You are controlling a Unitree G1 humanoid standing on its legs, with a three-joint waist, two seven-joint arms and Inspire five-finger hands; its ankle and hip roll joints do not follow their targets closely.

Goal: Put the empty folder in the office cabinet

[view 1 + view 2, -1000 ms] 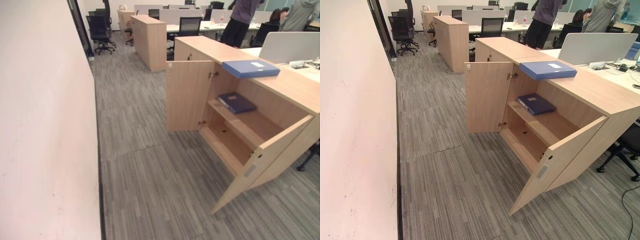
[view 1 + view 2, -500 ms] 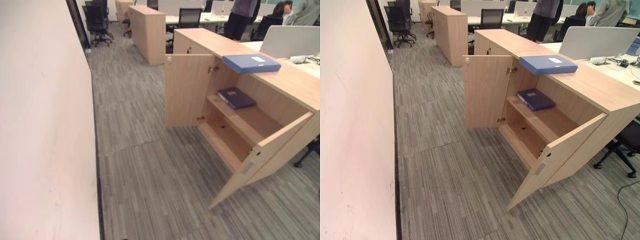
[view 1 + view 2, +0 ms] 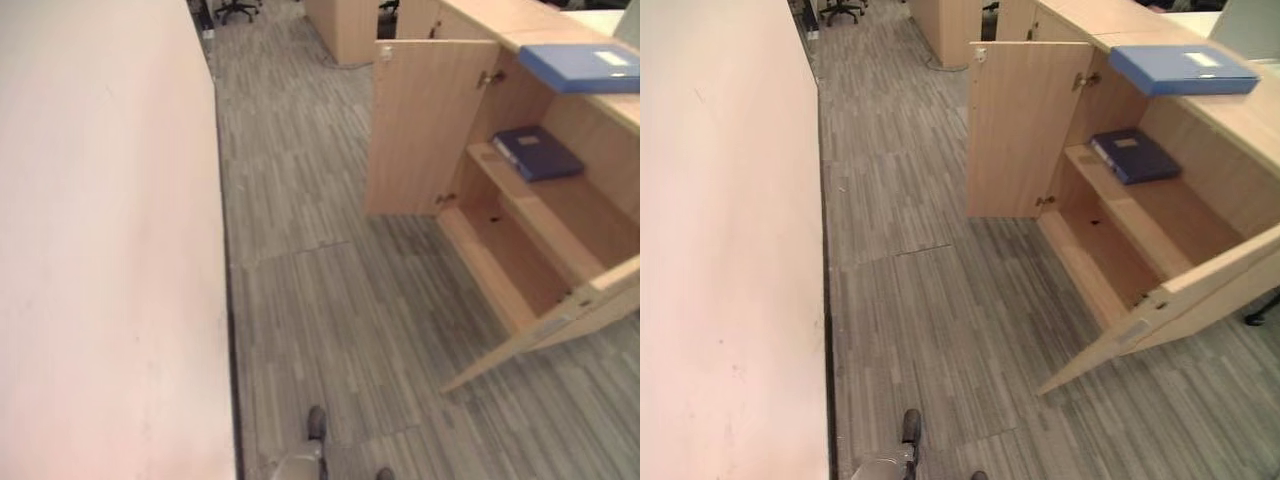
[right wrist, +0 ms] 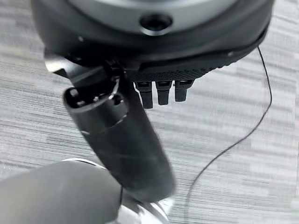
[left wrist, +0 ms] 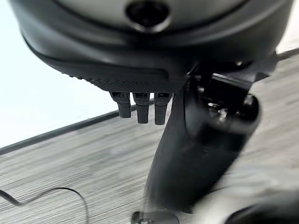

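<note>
My left hand [image 5: 196, 140] and right hand [image 4: 117, 140] hang relaxed, empty; the folder [image 3: 1183, 70] atop the cabinet [image 3: 1200, 210] looks light, stiff; I'd grip its overhanging edge.

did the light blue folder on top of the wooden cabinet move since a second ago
No. The light blue folder lies at the same spot on the wooden cabinet top, above the open door's hinge; the camera tilted down.

I see grey striped carpet floor [image 3: 940, 300], pale wall [image 3: 720, 250] on left w/ dark baseboard, wood units [image 3: 940, 20] farther back.
</note>
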